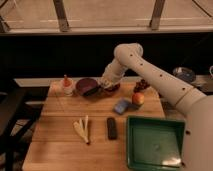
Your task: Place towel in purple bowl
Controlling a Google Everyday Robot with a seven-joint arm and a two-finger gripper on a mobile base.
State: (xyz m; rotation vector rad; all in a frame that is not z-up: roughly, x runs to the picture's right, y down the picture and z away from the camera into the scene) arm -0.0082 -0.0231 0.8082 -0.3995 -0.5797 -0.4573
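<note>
On the wooden table before a dark wall, the gripper hovers beside the purple bowl, its grip impossible to tell.

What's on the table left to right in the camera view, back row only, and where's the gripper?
Small bottle → purple bowl → gripper, just right of that bowl and over the reddish-brown bowl → dark grapes.

Wooden table, dark wall behind
</note>
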